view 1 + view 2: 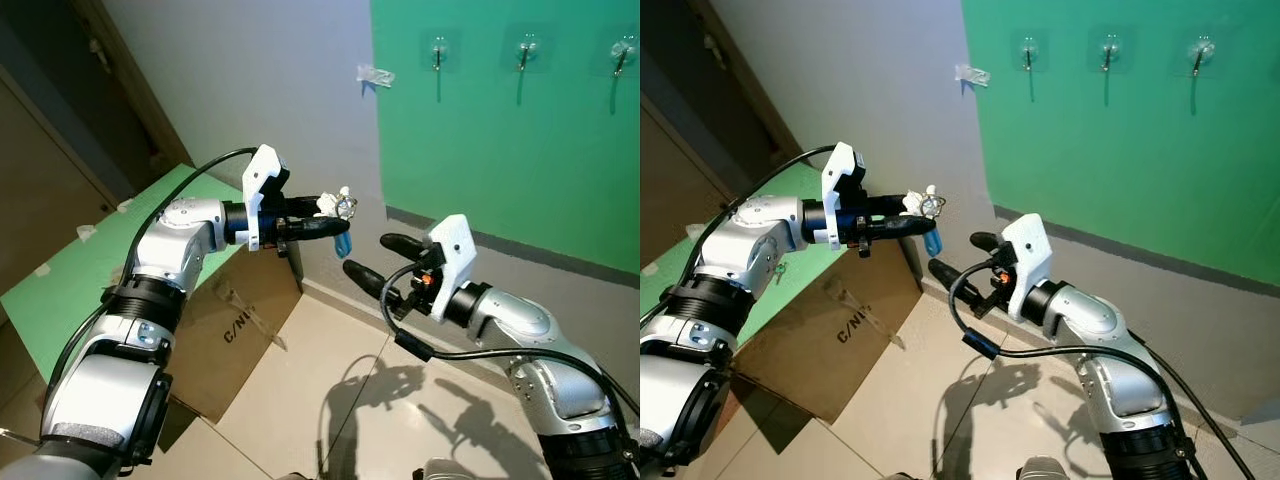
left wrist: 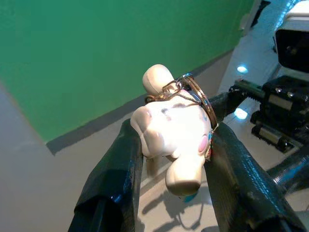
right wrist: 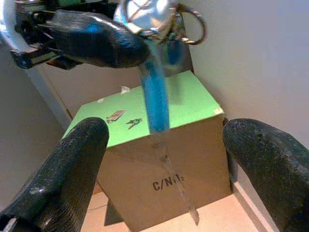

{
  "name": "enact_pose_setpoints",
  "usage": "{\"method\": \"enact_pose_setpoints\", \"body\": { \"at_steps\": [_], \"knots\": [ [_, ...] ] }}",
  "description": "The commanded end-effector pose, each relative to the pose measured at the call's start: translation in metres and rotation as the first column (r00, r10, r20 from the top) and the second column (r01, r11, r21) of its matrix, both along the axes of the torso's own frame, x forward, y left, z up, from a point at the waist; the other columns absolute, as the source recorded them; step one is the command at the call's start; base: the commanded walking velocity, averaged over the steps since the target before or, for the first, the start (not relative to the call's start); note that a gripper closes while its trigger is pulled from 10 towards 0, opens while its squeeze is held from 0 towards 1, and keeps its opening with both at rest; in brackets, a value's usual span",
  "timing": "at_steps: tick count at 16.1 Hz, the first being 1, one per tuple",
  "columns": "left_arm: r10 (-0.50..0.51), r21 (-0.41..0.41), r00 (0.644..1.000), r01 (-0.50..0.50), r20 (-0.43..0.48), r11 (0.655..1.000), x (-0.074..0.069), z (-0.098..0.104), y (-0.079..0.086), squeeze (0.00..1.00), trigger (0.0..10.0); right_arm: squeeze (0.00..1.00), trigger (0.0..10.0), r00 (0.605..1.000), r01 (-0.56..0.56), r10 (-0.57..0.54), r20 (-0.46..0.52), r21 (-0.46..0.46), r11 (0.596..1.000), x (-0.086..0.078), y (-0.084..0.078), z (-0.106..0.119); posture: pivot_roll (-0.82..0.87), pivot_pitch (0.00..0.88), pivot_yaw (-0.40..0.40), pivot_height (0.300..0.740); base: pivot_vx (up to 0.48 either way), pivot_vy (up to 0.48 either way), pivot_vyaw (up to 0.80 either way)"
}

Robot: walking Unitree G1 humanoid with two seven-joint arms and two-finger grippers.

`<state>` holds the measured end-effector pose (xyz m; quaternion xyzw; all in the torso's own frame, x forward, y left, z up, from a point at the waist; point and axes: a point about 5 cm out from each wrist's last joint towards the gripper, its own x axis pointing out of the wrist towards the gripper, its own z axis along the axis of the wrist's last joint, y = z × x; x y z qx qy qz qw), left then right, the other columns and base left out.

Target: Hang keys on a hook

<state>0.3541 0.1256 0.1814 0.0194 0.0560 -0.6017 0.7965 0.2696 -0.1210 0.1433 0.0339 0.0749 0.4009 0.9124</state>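
Your left gripper (image 2: 176,145) is pinching a white figurine keychain (image 2: 171,133) between its two black fingers (image 2: 118,174); the wrist view shows a metal key ring (image 2: 200,99) looped over the charm's top, and the charm's lower end is in plain view between the fingers. From the head camera you see the same bunch held out at chest height in front of the wall, a blue tag (image 1: 343,242) dangling under it, its detail too small to read. Your right gripper (image 1: 385,258) sits just below and beside it, fingers spread wide and holding nothing. Three hooks (image 1: 438,52) line the green panel (image 1: 500,140) above, well apart from the keys. A cardboard box (image 1: 230,330) with a green top stands by the wall, its far side cut off by your left arm.
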Motion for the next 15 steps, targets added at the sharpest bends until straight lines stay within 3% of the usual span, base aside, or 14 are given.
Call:
{"method": "enact_pose_setpoints", "body": {
  "at_steps": [1,10,15],
  "knots": [
    [-0.007,-0.009,0.999,0.007,0.035,1.000,0.002,0.013,0.002,0.00,0.0,0.00,10.0,0.999,-0.038,0.038,0.010,0.019,0.999,-0.002,0.013,0.007,-0.33,0.039,0.238,0.740,0.000,0.000,0.00],
    [-0.044,-0.031,0.998,0.045,0.051,0.999,0.001,0.017,-0.012,0.00,0.0,0.00,10.0,1.000,-0.013,0.013,-0.006,0.040,0.999,-0.001,0.031,0.003,-0.33,0.051,0.242,0.740,0.000,0.000,0.00],
    [-0.056,-0.034,0.997,0.057,0.046,0.998,-0.001,0.014,-0.017,0.00,0.0,0.00,10.0,1.000,0.021,-0.021,-0.001,0.026,0.999,0.002,0.028,0.001,-0.34,0.044,0.234,0.740,0.000,0.000,0.00]
  ]
}}
